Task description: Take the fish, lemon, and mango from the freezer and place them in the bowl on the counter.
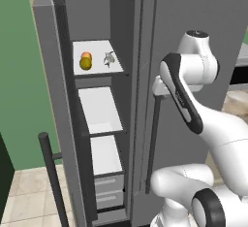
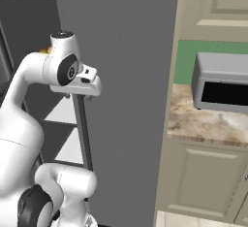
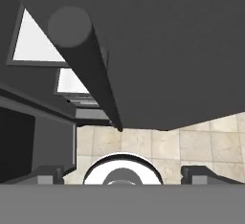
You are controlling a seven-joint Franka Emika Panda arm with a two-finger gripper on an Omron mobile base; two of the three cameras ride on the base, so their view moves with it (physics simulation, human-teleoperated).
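On freezer (image 1: 121, 22) shelf: lemon (image 1: 85, 64) (fish (image 1: 109, 59) beside)

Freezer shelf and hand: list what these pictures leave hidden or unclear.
- Orange-red mango: left base view, partly covered by the yellow-olive lemon in front.
- Small silvery fish: left base view, too small for detail.
- Hand: left base view, fingers tucked behind the white forearm.
- Grey microwave: right base view, cut off by the right edge.
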